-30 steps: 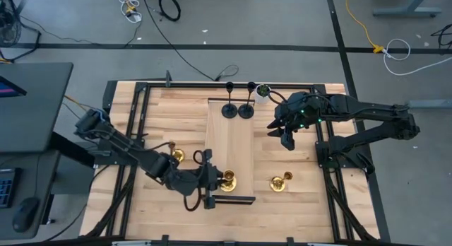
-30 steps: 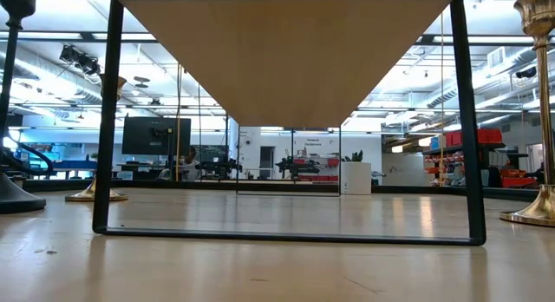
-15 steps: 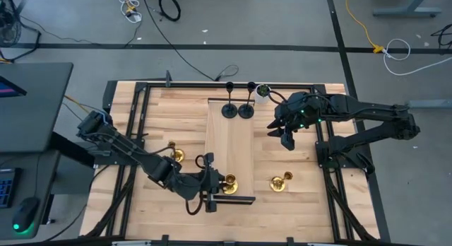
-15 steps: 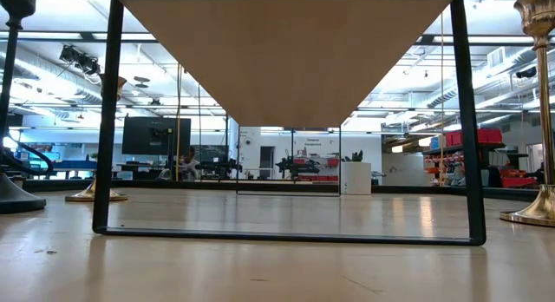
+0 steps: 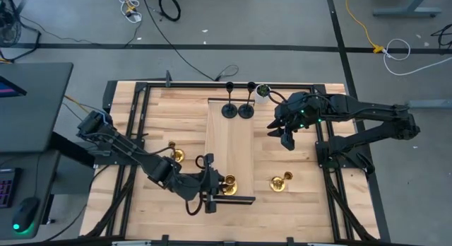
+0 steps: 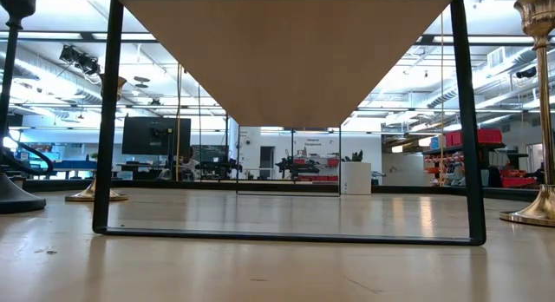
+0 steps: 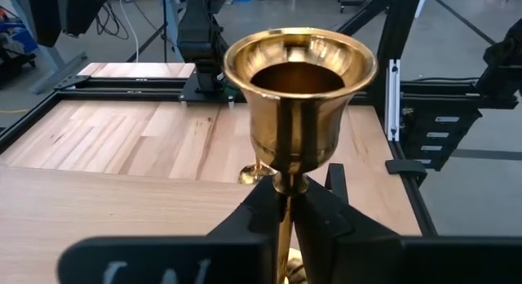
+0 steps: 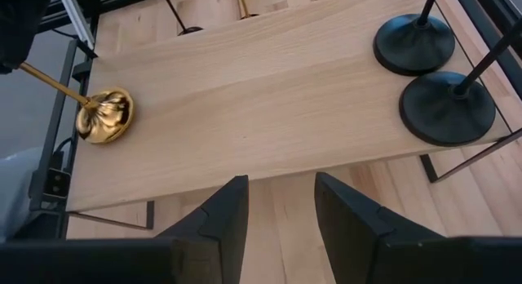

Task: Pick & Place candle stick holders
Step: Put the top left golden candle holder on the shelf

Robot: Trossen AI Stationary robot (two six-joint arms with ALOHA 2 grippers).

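Observation:
A raised wooden platform (image 5: 229,143) stands mid-table. Two black candle stick holders (image 5: 230,109) (image 5: 246,109) stand by their round bases on its far end. My left gripper (image 5: 219,182) is shut on a brass holder (image 5: 228,182) over the platform's near end; whether its base (image 8: 106,117) rests on the wood I cannot tell. One brass holder (image 5: 175,155) stands on the table left of the platform, another (image 5: 280,182) to its right. A black holder (image 6: 10,102) shows at the left of the low view. My right gripper (image 5: 284,138) hovers open and empty right of the platform. My left gripper pinches the brass holder's thin stem (image 7: 285,204) between its two fingers (image 7: 326,215), a little below the cup (image 7: 300,88). The fingers come level from the table's left and lie across the stem. The holder stands upright in the hold.
A small white pot with a green plant (image 5: 263,92) stands beyond the platform's far right corner. The platform rests on a thin black frame (image 6: 106,120) with open space beneath. Black rails (image 5: 141,119) border the tabletop. Bare wood lies either side of the platform.
My left gripper has shifted slightly toward the table's near edge with the brass holder, which stays upright. My right gripper has kept still.

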